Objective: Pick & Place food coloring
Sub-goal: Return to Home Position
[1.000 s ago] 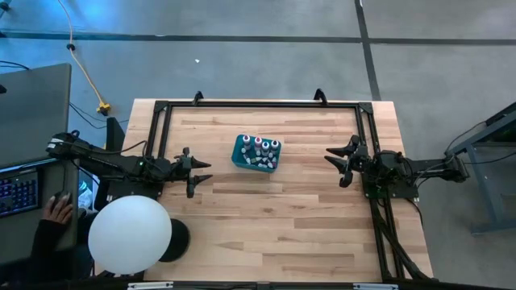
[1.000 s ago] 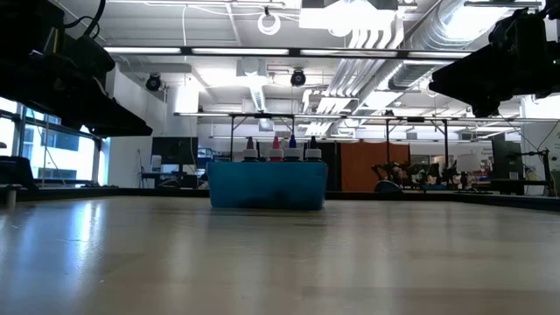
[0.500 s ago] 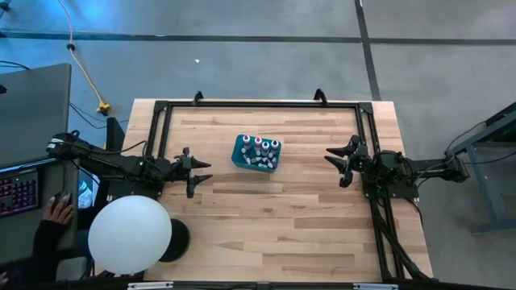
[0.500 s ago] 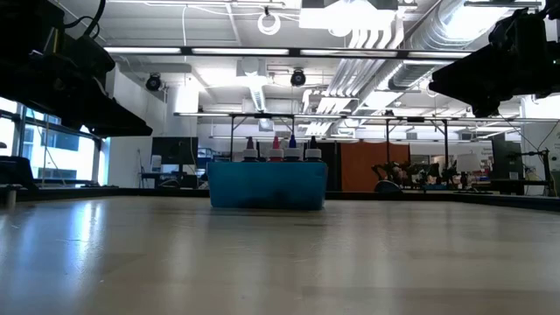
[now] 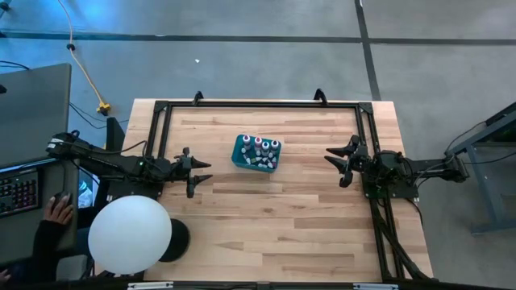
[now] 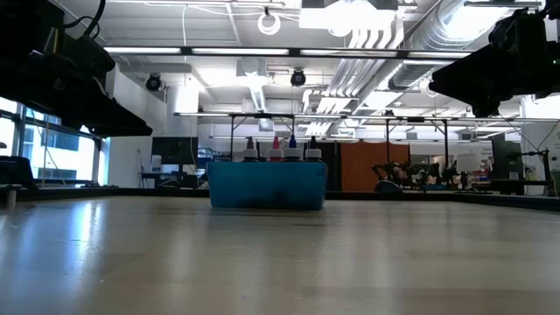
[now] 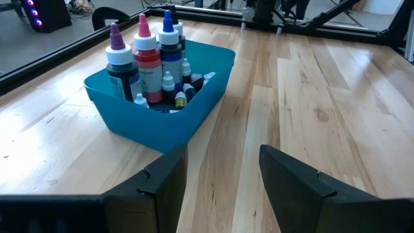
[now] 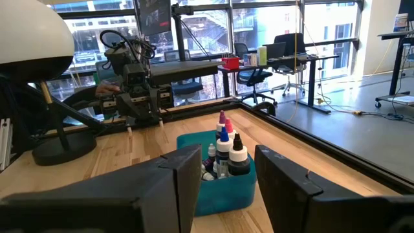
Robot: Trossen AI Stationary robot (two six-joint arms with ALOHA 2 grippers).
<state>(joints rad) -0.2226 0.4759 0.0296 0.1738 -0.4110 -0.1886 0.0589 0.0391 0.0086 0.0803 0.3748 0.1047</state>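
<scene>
The food coloring (image 7: 147, 59) is a set of small white-capped bottles, dark, red and blue. They stand upright in a teal box (image 5: 244, 155) on the wooden table, a little far of its middle, with several tinier bottles (image 7: 174, 90) lying beside them. The bottles' tips (image 6: 278, 145) rise above the box's rim in the low view. My left gripper (image 5: 208, 170) hovers open to the left of the box, pointing at it (image 7: 223, 152). My right gripper (image 5: 329, 157) hovers open to the right of the box, also facing it (image 8: 228, 155). Nothing is between either pair of fingers.
A black rail frame (image 5: 258, 103) runs along the table's far, left and right sides. A white globe lamp (image 5: 129, 234) on a black base stands at the near left corner. A person's hand (image 5: 56, 211) rests by a keyboard beyond the left edge. Bare wood (image 5: 274, 225) lies near of the box.
</scene>
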